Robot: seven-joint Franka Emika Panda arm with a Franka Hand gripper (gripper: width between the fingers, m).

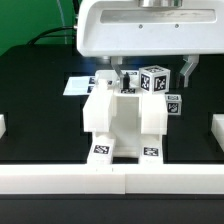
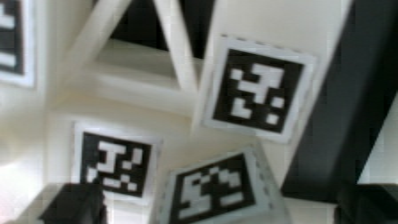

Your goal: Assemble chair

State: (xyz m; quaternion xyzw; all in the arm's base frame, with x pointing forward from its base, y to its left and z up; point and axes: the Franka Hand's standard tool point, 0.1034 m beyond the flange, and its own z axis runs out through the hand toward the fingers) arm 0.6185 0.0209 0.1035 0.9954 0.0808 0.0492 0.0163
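Behind the claw, a green backdrop crossed by a dark cable — beneath the claw, a black table. A white rail borders the table's near edge; the marker board lies flat, to the exterior view's left of the claw.

chair fills the centre; bare table lies open either side
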